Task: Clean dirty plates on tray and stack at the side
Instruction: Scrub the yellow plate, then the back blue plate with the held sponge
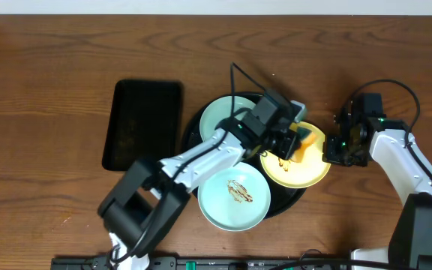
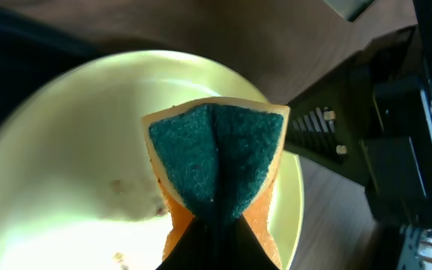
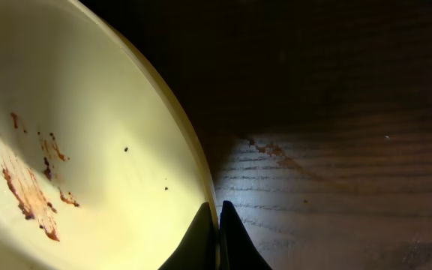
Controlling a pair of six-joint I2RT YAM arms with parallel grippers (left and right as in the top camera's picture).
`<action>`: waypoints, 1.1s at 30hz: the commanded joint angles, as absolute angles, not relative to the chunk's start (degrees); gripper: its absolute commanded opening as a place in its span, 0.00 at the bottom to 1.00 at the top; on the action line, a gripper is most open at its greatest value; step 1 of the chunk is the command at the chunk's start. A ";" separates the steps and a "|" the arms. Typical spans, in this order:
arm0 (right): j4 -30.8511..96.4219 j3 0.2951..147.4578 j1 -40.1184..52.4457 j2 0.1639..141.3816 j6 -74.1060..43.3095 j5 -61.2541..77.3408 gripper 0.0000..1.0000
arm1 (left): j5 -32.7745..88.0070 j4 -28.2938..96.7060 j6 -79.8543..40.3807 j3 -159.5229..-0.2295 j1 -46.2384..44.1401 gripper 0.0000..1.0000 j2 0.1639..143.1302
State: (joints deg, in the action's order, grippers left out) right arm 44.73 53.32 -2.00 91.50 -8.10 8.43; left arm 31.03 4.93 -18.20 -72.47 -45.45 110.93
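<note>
TRAY: large round glossy black tray (image 1: 191, 129) | PLATE: small round pale yellow plate (image 1: 310, 171) at tray's 4 o'clock rim | SPONGE: orange green-faced sponge (image 2: 216, 161) clenched in left gripper (image 2: 210, 225) | RIGHT: right gripper (image 3: 218, 216) clamped on plate rim, 3 o'clock | SMEAR: brown sauce smear (image 1: 280, 162) at 8 o'clock of sponge, left gripper nearer

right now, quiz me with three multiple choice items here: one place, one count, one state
1. Where is the sponge? A on the yellow plate B loose at the far left C out of view
2. How many plates show? A two B three C four
3. The right gripper is A wide open B shut on the yellow plate's rim C shut on nothing
Key: 1 A, the left gripper holds it there; 2 B, one blue plate, a second blue plate, one yellow; 3 B, its fingertips pinch the rim.
</note>
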 commanded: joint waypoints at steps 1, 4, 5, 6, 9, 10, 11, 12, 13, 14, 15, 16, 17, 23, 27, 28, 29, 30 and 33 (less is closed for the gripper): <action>44.58 54.15 -2.17 91.79 -8.08 9.30 0.01 | 34.33 2.74 -20.08 -72.88 -46.52 0.08 113.23; 44.58 54.15 -2.17 91.79 -8.08 9.30 0.01 | 34.28 2.48 -20.08 -72.88 -46.70 0.08 115.46; 44.58 54.15 -2.17 91.79 -8.08 9.30 0.01 | 34.28 2.74 -20.08 -72.88 -46.70 0.07 116.22; 44.58 54.15 -2.17 91.79 -8.08 9.30 0.01 | 34.28 2.98 -20.05 -72.88 -46.61 0.07 116.99; 44.58 54.15 -2.17 91.79 -8.08 9.30 0.01 | 33.80 4.78 -20.03 -72.88 -46.57 0.07 119.11; 44.60 54.15 -2.17 91.79 -8.08 9.30 0.01 | 32.99 6.11 -20.01 -72.88 -46.39 0.08 119.77; 44.60 54.15 -2.17 91.79 -8.05 9.30 0.01 | 31.94 7.49 -19.99 -72.88 -46.19 0.07 120.03; 44.62 54.15 -2.17 91.79 -8.05 9.30 0.01 | 29.50 9.93 -19.62 -72.88 -45.74 0.08 120.14; 44.64 54.15 -2.17 91.79 -8.08 9.30 0.01 | 27.05 11.92 -19.14 -72.88 -45.17 0.08 120.11; 44.62 54.15 -2.17 91.79 -8.08 9.30 0.01 | 24.80 13.52 -18.90 -72.88 -44.49 0.08 119.92; 44.62 54.15 -2.17 91.79 -8.08 9.30 0.01 | 22.92 14.74 -18.68 -72.88 -43.68 0.07 119.79; 44.60 54.15 -2.17 91.79 -8.08 9.30 0.01 | 21.06 15.81 -18.39 -72.88 -42.74 0.08 119.46; 44.60 54.15 -2.17 91.79 -8.05 9.30 0.01 | 19.75 16.53 -18.26 -72.88 -41.87 0.07 119.24; 44.62 54.15 -2.17 91.79 -8.08 9.30 0.01 | 23.09 17.52 -16.53 -72.90 -38.54 0.07 115.61; 44.62 54.15 -2.17 91.79 -8.05 9.28 0.01 | 25.06 17.56 -13.76 -72.88 -38.65 0.07 110.00; 44.62 54.17 -2.17 91.79 -8.08 9.28 0.01 | 25.04 17.61 -13.74 -72.88 -38.63 0.07 108.42; 44.64 54.17 -2.17 91.79 -8.08 9.30 0.01 | 25.02 17.61 -13.74 -72.88 -38.63 0.08 106.87; 44.64 54.15 -2.17 91.79 -8.08 9.30 0.01 | 24.82 17.61 -13.76 -72.88 -38.50 0.07 105.16; 44.62 54.15 -2.17 91.79 -8.08 9.30 0.01 | 23.79 17.80 -13.76 -72.88 -38.00 0.07 101.49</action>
